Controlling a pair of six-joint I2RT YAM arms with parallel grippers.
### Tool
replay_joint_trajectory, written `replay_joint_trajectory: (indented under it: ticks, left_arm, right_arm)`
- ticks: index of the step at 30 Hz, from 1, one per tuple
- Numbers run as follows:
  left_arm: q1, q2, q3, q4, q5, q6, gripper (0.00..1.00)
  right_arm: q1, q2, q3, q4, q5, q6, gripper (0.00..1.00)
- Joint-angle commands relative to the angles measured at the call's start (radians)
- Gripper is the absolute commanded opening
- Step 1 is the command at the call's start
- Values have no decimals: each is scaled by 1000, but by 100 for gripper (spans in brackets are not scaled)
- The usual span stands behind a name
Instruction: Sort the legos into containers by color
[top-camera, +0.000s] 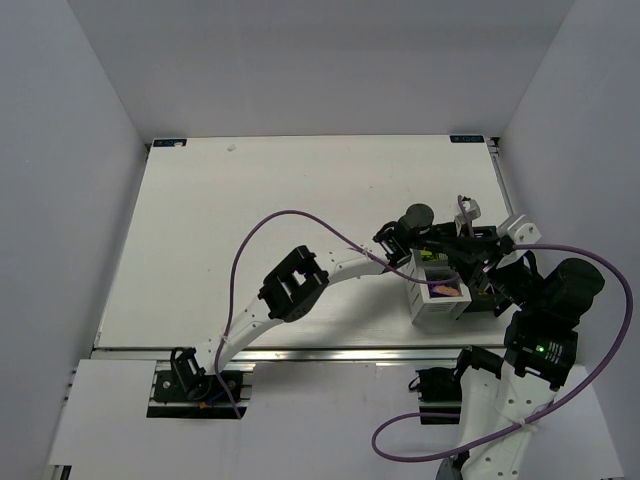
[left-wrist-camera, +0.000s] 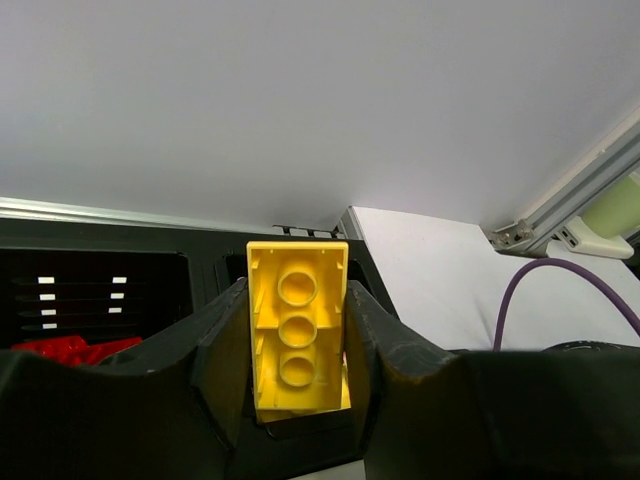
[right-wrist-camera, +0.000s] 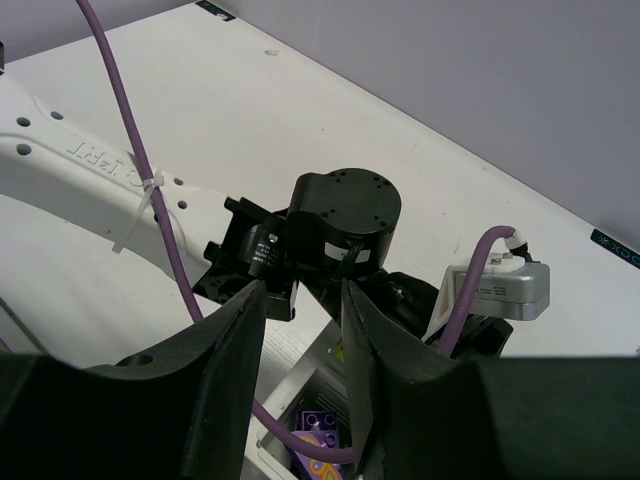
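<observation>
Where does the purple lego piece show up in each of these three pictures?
Top external: the purple piece sits right of centre, inside the containers.
Left wrist: not in it.
Right wrist: at the bottom edge, near the middle.
Shared landmark: the containers, seen in all three; black-walled at lower left of the left wrist view.

1. The boxy four-compartment plastic block (top-camera: 435, 310) sits at the white table's (top-camera: 250, 220) right (near its front edge).
2. A yellow plastic brick (left-wrist-camera: 297, 340) sits within the left gripper (left-wrist-camera: 296, 292), over that block.
3. Red plastic bricks (left-wrist-camera: 70, 348) lie in a compartment to its left.
</observation>
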Motion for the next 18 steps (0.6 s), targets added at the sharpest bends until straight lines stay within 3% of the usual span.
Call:
replay_joint_trajectory:
  ticks: [1, 8, 13, 14, 18]
  left_arm:
    - [-4, -60, 8, -55, -15, 10, 51]
    - [-4, -55, 24, -47, 0, -7, 62]
    - [-4, -60, 8, -25, -6, -17, 57]
    - [-4, -66, 5, -22, -17, -17, 52]
    - [-4, -87, -1, -27, -75, 1, 0]
  right_arm:
    - [-2, -5, 28, -5, -6, -10, 42]
    - [-2, -2, 29, -7, 0, -9, 42]
    - [0, -2, 31, -8, 2, -7, 42]
    - [-2, 0, 33, -8, 2, -7, 42]
    - [0, 3, 58, -10, -1, -3, 42]
